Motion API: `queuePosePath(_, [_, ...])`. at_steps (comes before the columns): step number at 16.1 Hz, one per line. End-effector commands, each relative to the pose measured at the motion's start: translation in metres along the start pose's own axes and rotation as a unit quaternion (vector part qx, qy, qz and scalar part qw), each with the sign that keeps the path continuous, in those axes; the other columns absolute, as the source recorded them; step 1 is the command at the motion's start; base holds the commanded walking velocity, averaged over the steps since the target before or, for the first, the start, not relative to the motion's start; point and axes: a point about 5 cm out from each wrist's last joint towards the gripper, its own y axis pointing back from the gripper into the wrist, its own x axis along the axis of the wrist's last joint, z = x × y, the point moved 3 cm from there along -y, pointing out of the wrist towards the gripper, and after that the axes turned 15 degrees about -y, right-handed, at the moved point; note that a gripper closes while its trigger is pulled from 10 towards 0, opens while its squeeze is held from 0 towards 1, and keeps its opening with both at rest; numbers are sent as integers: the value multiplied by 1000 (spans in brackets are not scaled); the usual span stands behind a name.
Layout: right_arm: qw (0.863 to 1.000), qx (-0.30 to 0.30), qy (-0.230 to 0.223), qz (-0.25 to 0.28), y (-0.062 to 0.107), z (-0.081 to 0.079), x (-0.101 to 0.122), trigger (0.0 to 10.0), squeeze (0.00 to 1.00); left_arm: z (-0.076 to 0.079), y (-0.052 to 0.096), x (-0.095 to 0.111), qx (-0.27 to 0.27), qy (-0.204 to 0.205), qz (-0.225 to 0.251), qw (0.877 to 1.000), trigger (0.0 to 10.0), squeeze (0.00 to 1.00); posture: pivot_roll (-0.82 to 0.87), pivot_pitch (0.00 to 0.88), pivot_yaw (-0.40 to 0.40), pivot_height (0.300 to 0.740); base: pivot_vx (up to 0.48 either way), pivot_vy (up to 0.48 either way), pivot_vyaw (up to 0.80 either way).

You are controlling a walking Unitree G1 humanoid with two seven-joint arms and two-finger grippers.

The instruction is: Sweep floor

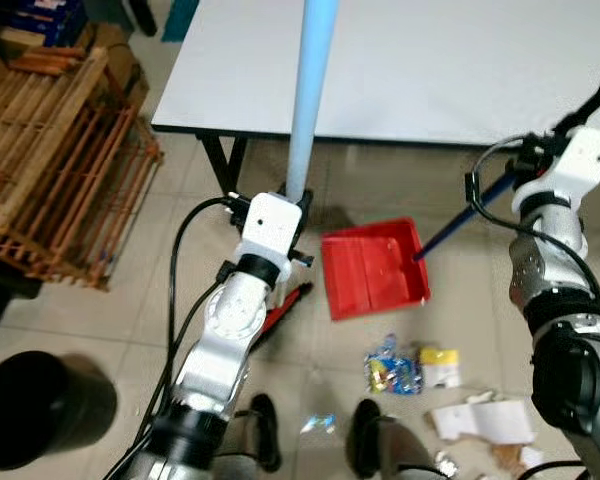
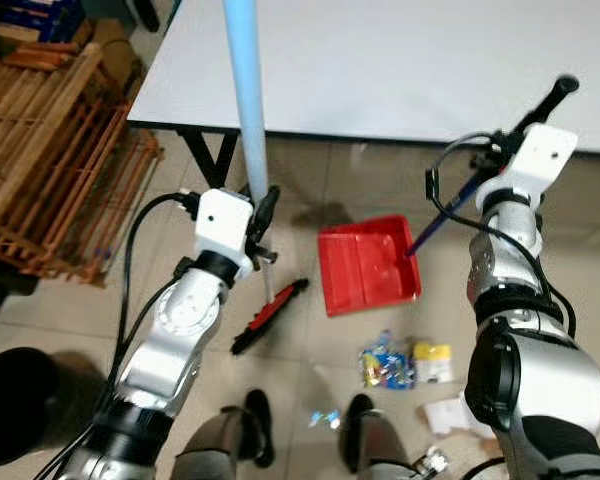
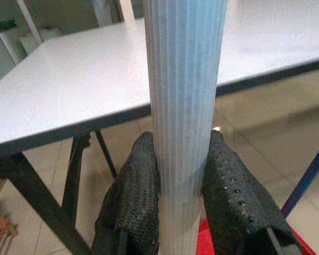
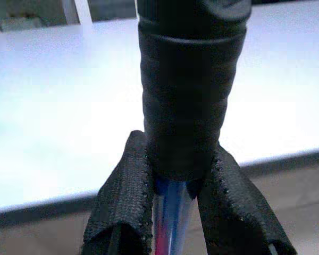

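Upright broom pole – btwn left tool pads.

A white worktop on black legs is standing over the tiled floor. To the robot's left, a wooden slatted rack is leaning by cardboard boxes (their labels too blurred to read). A black round bin is sitting near the lower left corner, well apart from the rack.
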Motion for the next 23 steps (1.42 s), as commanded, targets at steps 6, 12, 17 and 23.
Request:
queuePosePath(6, [999,45,-4,-10,5,-21,-11,10000,0,3,-16,4,28,6,30,999,10000,0,95,164,-71,740,0,0,0])
queuePosePath(12, [1000,0,1,-26,26,2,-35,10000,0,5,-21,-1,30,4,35,999,10000,0,60,149,-75,740,0,0,0])
queuePosePath(17, [998,-9,16,-61,54,6,-67,10000,0,5,-22,-5,27,0,34,999,10000,0,54,152,-54,740,0,0,0])
queuePosePath(23, [997,-48,10,-66,75,16,-79,10000,0,-3,-26,-13,24,-18,26,999,10000,0,9,145,-12,740,0,0,0])
